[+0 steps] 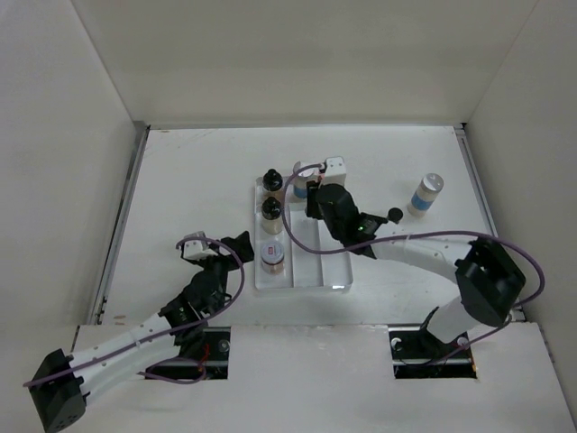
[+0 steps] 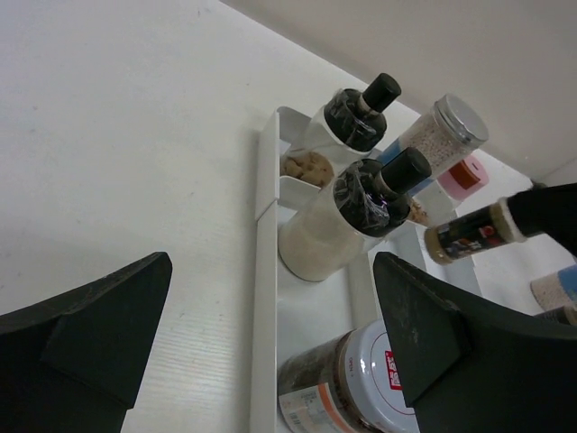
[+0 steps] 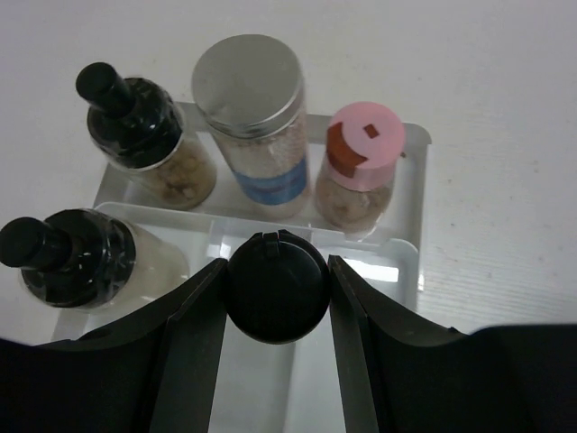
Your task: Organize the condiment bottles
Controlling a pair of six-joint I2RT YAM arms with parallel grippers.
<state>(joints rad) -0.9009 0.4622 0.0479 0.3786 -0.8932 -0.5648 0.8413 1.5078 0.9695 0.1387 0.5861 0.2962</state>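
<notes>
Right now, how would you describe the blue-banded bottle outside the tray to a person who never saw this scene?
Find the clear tray in the middle of the white table. To its right, past the right arm, a bottle stands on the table. It has a blue band and a pale cap.

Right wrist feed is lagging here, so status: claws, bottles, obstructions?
Right claw shut on black-capped bottle, over tray. Left claw open, empty, beside tray. One blue-label bottle loose at right. No obstruction seen.
</notes>
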